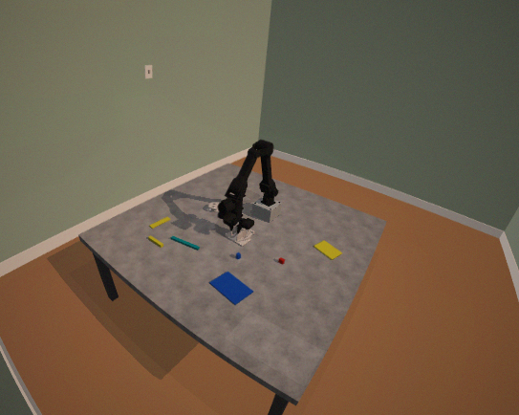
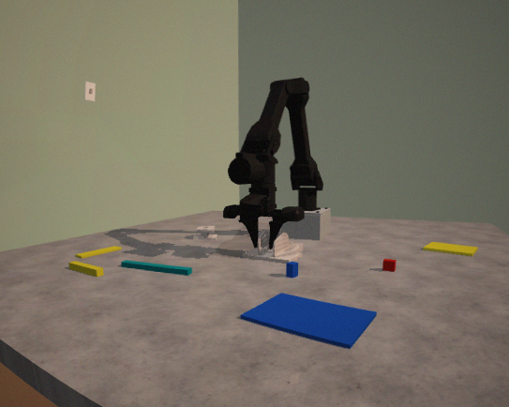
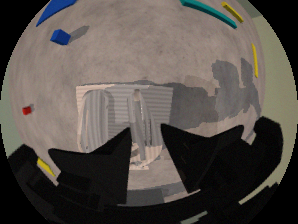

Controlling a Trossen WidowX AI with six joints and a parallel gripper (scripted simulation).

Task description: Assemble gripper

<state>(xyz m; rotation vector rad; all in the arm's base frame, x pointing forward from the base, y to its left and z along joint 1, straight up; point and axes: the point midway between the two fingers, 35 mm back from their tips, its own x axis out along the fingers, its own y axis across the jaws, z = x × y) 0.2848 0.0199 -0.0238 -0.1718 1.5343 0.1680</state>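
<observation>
Second jaw in hand at the gripper base

The step in hand looked to be seating a jaw. The end effector point(image 1: 237, 231) point(image 2: 263, 247) point(image 3: 145, 128) was closed on a pale piece, probably the inner jaw point(image 1: 239, 236) point(image 2: 263, 240) point(image 3: 137, 117), low over the ribbed gripper base point(image 1: 242, 244) point(image 2: 288, 260) point(image 3: 165, 95) on the counter point(image 1: 289, 344) point(image 2: 171, 338) point(image 3: 150, 60). The outer jaw point(image 1: 246, 234) point(image 2: 285, 246) point(image 3: 94, 120) stood beside it, pale, curved and ridged. Pins and tooth mesh could not be made out. The next move called for checking alignment, settling the jaw fully, then releasing. A pale part point(image 1: 213, 207) point(image 2: 205, 229), likely the housing plate, lay apart, not yet fitted.
</observation>
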